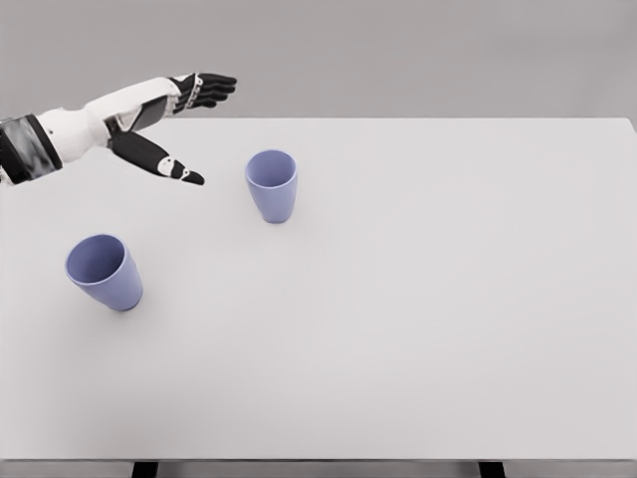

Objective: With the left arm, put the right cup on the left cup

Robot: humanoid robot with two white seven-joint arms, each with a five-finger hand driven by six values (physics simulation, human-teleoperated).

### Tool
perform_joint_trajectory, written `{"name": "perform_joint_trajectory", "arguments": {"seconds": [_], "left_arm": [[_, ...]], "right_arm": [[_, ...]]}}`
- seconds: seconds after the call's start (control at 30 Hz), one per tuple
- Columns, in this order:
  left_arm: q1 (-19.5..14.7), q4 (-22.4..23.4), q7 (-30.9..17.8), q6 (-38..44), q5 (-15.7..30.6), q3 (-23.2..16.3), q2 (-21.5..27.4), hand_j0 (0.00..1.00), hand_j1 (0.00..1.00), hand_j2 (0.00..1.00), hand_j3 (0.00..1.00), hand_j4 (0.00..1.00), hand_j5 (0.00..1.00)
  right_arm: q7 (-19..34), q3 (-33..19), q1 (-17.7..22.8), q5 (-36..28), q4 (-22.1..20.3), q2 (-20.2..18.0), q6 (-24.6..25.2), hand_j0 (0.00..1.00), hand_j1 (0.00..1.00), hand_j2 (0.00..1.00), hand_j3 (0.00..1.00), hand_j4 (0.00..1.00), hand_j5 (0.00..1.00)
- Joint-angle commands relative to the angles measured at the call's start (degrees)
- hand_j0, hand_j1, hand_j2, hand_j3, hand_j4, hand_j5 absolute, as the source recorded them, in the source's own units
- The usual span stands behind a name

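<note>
The step in hand looks like the reach for the right cup [272, 185], not yet a grasp; to do it well, the left hand [177, 124] should come at the cup's side wall from the left, thumb on the near side and fingers on the far side, closing below the rim so the cup stays upright and can be lifted straight; a push against the wall before the fingers close could tip it or slide it across the table [448, 299].

Taking the right cup as the landmark: the left hand is up and to the left of it, apart from it and touching nothing; its fingers are spread and extended, the thumb pointing down towards the cup, holding nothing; the arm enters from the left edge. The right cup stands upright on the table, mouth open upward; the left cup [104, 271] stands well to its lower left, also upright, and is the target for stacking. The right arm is not visible.
</note>
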Motion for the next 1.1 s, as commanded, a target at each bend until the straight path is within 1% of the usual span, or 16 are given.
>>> {"name": "perform_joint_trajectory", "arguments": {"seconds": [0.0,0.03,0.07,0.1,0.13,0.17,0.2,0.27,0.4,0.43,0.53,0.63,0.73,0.93,0.97,1.07], "left_arm": [[-0.2,3.3,0.0,1.2,-2.2,-0.3,-1.8,1.0,1.0,1.0,1.0,1.0,1.0],[-0.5,3.9,0.0,1.2,-4.3,-0.3,-2.1,1.0,1.0,1.0,1.0,1.0,1.0],[-1.0,4.1,0.0,1.2,-8.7,-0.3,-2.8,1.0,1.0,1.0,1.0,1.0,1.0],[-0.9,4.1,0.0,1.2,-9.3,-0.3,-3.0,1.0,1.0,1.0,1.0,1.0,1.0],[-1.0,4.1,0.0,1.2,-9.6,-1.7,-3.3,1.0,1.0,1.0,1.0,1.0,1.0],[-1.8,4.2,0.0,1.2,-10.0,-4.5,-3.4,1.0,1.0,1.0,1.0,1.0,1.0],[-1.8,4.2,0.0,1.2,-10.0,-4.5,-3.4,1.0,1.0,1.0,1.0,1.0,1.0],[-2.0,4.0,0.0,2.4,-12.3,-5.2,-3.4,1.0,1.0,1.0,1.0,1.0,1.0],[-2.1,4.2,0.2,2.5,-12.1,-5.9,-4.2,1.0,1.0,1.0,1.0,1.0,1.0],[-2.8,4.3,0.4,4.0,-12.1,-6.5,-4.4,1.0,1.0,1.0,1.0,1.0,1.0],[-3.5,5.9,2.7,4.0,-12.1,-7.4,-5.6,1.0,1.0,1.0,1.0,1.0,1.0],[-4.4,7.1,2.8,4.1,-12.1,-7.7,-5.9,1.0,1.0,1.0,1.0,1.0,1.0],[-5.3,10.0,2.8,4.1,-12.2,-8.5,-8.1,1.0,1.0,1.0,1.0,1.0,1.0],[-5.6,10.9,3.6,4.1,-12.2,-9.5,-9.2,1.0,1.0,1.0,1.0,1.0,1.0],[-5.9,12.3,4.5,4.0,-12.2,-10.5,-10.6,1.0,1.0,1.0,1.0,1.0,1.0],[-6.6,13.5,4.8,4.0,-12.2,-11.2,-11.4,1.0,1.0,1.0,1.0,1.0,1.0]], "right_arm": [[0.0,0.0,0.0,0.0,0.0,0.0,0.0,1.0,1.0,1.0,1.0,1.0,1.0],[0.0,0.0,0.0,0.0,0.0,0.0,0.0,1.0,1.0,1.0,1.0,1.0,1.0],[0.0,0.0,0.0,0.0,0.0,0.0,0.0,1.0,1.0,1.0,1.0,1.0,1.0],[0.0,0.0,0.0,0.0,0.0,0.0,0.0,1.0,1.0,1.0,1.0,1.0,1.0],[0.0,0.0,0.0,0.0,0.0,0.0,0.0,1.0,1.0,1.0,1.0,1.0,1.0],[0.0,0.0,0.0,0.0,0.0,0.0,0.0,1.0,1.0,1.0,1.0,1.0,1.0],[0.0,0.0,0.0,0.0,0.0,0.0,0.0,1.0,1.0,1.0,1.0,1.0,1.0],[0.0,0.0,0.0,0.0,0.0,0.0,0.0,1.0,1.0,1.0,1.0,1.0,1.0],[0.0,0.0,0.0,0.0,0.0,0.0,0.0,1.0,1.0,1.0,1.0,1.0,1.0],[0.0,0.0,0.0,0.0,0.0,0.0,0.0,1.0,1.0,1.0,1.0,1.0,1.0],[0.0,0.0,0.0,0.0,0.0,0.0,0.0,1.0,1.0,1.0,1.0,1.0,1.0],[0.0,0.0,0.0,0.0,0.0,0.0,0.0,1.0,1.0,1.0,1.0,1.0,1.0],[0.0,0.0,0.0,0.0,0.0,0.0,0.0,1.0,1.0,1.0,1.0,1.0,1.0],[0.0,0.0,0.0,0.0,0.0,0.0,0.0,1.0,1.0,1.0,1.0,1.0,1.0],[0.0,0.0,0.0,0.0,0.0,0.0,0.0,1.0,1.0,1.0,1.0,1.0,1.0],[0.0,0.0,0.0,0.0,0.0,0.0,0.0,1.0,1.0,1.0,1.0,1.0,1.0]]}}
